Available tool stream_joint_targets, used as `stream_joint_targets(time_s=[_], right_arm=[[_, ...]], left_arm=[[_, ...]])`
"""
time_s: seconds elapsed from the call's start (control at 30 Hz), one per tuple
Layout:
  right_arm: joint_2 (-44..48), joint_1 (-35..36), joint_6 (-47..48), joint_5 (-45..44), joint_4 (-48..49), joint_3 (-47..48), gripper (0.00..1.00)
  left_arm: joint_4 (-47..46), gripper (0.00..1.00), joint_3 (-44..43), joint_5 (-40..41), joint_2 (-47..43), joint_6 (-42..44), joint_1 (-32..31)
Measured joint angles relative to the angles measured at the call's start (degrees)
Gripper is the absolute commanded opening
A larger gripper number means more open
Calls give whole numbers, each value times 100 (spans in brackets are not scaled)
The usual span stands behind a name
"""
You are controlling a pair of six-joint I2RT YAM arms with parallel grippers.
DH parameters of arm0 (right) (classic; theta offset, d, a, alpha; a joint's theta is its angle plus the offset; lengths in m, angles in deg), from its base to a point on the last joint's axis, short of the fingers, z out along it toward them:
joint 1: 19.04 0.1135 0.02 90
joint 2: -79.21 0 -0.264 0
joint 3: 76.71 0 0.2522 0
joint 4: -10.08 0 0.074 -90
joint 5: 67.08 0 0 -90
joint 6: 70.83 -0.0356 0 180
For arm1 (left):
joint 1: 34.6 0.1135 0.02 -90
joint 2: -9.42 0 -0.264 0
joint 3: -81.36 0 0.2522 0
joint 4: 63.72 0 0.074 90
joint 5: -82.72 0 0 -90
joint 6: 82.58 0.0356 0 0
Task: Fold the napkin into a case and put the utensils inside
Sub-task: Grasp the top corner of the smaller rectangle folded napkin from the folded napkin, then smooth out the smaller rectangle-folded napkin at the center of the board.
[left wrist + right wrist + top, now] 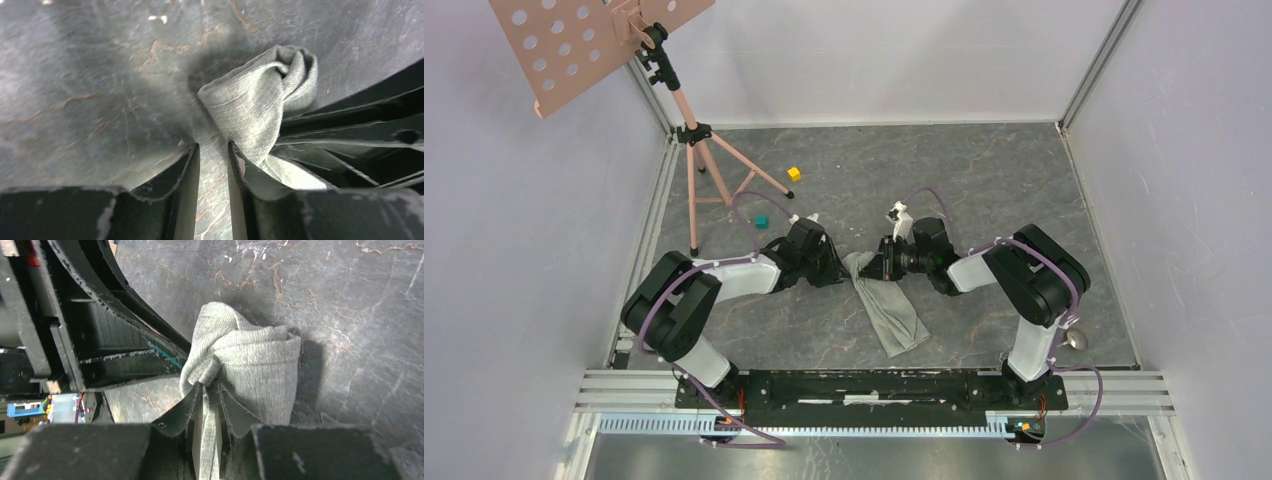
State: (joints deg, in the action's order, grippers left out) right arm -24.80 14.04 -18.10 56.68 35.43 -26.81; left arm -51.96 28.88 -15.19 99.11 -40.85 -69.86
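The napkin (892, 315) lies as a narrow grey-green strip on the dark floor between the arms, its far end bunched up. My right gripper (876, 265) is shut on that bunched end; in the right wrist view a fold of the napkin (250, 360) is pinched between the jaws of the right gripper (212, 385). My left gripper (214, 147) is open just left of the napkin (255, 100), with bare floor between its fingers and the cloth brushing its right finger (237, 165). Of the utensils, only a shiny spoon bowl (1076, 339) shows, beside the right arm's base.
A yellow cube (794, 173) and a teal cube (761, 221) lie at the back left. A pink music stand's tripod (696, 165) stands in the back left corner. Metal frame rails and white walls (1084, 70) close in the floor.
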Motion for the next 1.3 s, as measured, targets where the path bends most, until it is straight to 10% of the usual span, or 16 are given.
stream_joint_targets(time_s=[0.17,0.57,0.87,1.3], right_arm=[[-393,179,-173,-289,98,275,15],[426,37,-52,-525,-463,31,46],[614,-35,66,-509,-570,4,20],[-610,240,-398,-643,11,643,26]], left_arm=[[-177,27,-271,-105,380,-9,-61],[-28,34,105,-68,-136,-9,61],[-83,31,188,-297,-201,-9,278],[-68,36,-439,-407,505,-13,-57]])
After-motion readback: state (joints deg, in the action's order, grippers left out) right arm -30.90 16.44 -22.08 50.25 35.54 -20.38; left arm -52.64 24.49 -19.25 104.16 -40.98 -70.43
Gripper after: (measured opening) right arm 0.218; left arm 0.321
